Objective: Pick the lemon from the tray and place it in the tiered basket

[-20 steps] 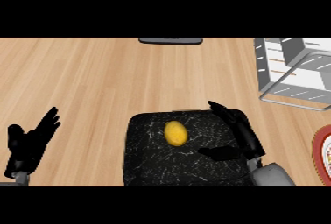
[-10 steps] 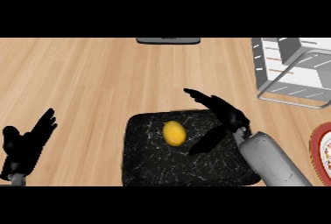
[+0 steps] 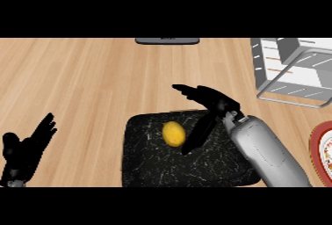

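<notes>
1. Fingers: your right hand [image 3: 217, 105] has them spread apart, holding nothing. Over the last second it swung in from the tray's right side and is now just right of the lemon [image 3: 173, 133]. Judged: grasp is next.
2. Lemon lies mid-tray [image 3: 149, 167], untouched.
3. Count: one lemon, one tray, one basket [image 3: 292, 70] far right of the tray, one left hand [image 3: 26, 151] resting open, left of the tray.

This is a kitchen: a light wood-grain tabletop [image 3: 84, 83] fills the view; on it lies a black marbled tray [image 3: 162, 167] holding a lemon [image 3: 173, 133], and a white-and-grey wire tiered basket [image 3: 295, 70] stands at the far right. A red-rimmed plate [image 3: 322, 149] shows at the right edge; a dark flat object [image 3: 167, 41] sits at the far edge, too cropped to identify.
</notes>
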`<state>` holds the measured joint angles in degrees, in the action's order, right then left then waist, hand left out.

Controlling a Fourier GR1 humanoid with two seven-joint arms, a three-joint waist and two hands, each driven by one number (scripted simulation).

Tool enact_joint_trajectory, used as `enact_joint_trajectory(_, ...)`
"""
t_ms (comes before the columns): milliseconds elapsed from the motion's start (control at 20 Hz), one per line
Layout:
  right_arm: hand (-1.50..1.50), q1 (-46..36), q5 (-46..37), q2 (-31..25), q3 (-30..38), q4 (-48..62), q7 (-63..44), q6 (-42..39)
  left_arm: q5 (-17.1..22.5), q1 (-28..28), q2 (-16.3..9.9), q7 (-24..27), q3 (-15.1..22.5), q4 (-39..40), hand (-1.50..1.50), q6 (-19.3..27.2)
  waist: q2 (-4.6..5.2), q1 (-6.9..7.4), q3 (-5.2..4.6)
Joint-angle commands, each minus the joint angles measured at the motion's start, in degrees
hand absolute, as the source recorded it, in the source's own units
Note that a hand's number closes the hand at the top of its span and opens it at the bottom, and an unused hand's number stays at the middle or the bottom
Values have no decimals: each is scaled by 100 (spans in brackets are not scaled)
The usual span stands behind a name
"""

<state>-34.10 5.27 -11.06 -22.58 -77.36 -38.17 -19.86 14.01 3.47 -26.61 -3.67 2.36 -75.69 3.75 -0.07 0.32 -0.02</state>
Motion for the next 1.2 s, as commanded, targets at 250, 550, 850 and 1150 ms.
enact_joint_trajectory(250,-150,-4,-438,-42,230,207,-579,-628,-116,-6,33,18,-341,156,0,-361,7,0,2)
enact_joint_trajectory(550,-150,561,-595,139,395,40,-533,-766,-170,24,14,-442,-576,-470,0,-385,0,-9,4)
enact_joint_trajectory(850,-150,565,-592,25,954,407,-4,-1337,-465,-165,253,-431,-671,-219,0,-445,7,-14,3)
enact_joint_trajectory(1150,-150,720,-1181,485,868,704,514,-1048,-644,-277,455,-3,-823,339,0,-689,12,-17,2)
